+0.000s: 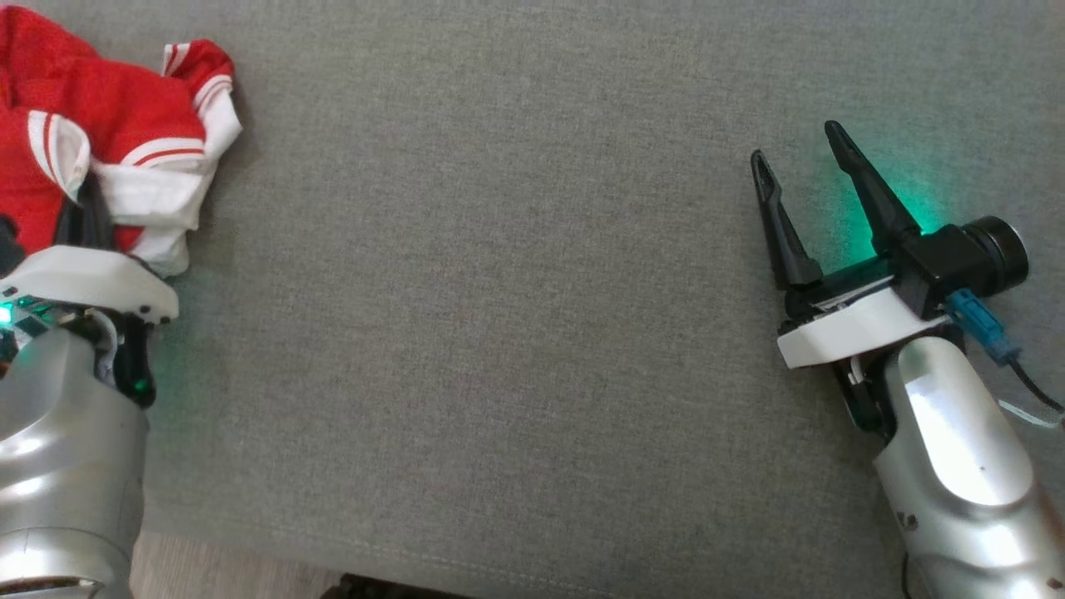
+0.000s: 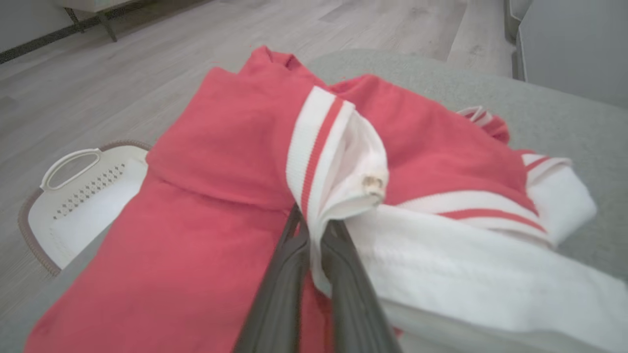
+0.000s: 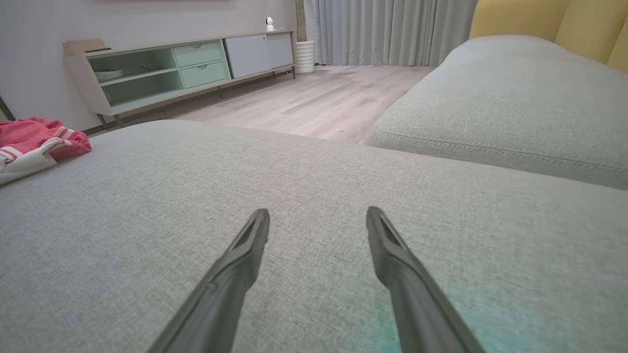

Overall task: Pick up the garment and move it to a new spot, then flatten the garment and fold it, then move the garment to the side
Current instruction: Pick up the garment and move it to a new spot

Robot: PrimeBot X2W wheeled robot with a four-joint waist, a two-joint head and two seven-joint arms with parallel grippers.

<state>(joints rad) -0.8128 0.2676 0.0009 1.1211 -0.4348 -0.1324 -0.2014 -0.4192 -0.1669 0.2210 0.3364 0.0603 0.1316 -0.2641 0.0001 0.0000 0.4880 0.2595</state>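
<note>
**Operator:** Report the state of the left hand.

**Unit:** My left gripper (image 2: 314,223) is clamped on the garment (image 1: 108,125). In the left wrist view my two fingers (image 2: 279,294) run together. A fold of the white cuff (image 2: 319,147), which has one red stripe, is pinched between their tips. In the head view this gripper sits at 9 o'clock, with its fingers buried in the cloth.

**Operator:** Locate the garment.

**Unit:** It is red cloth with white, red-striped trim, bunched in a heap. In the head view it lies at 10 o'clock, on the left part of the grey sofa cushion (image 1: 516,349). In the left wrist view the red cloth spreads from 12 o'clock down to 7 o'clock, and the white part lies toward 4 o'clock. A white laundry basket (image 2: 73,196) stands on the wooden floor (image 2: 147,59) at 9 o'clock, past the cushion's edge.

**Operator:** Report the state of the right hand.

**Unit:** My right gripper (image 1: 796,143) is at 3 o'clock in the head view, well apart from the garment. Its fingers are spread and point toward 11 o'clock, and bare cushion shows between them. A green glow (image 1: 865,191) falls on the cushion just beside it. I cannot tell whether the tips touch the cushion. In the right wrist view the garment lies at 9 o'clock, at the left edge.
</note>
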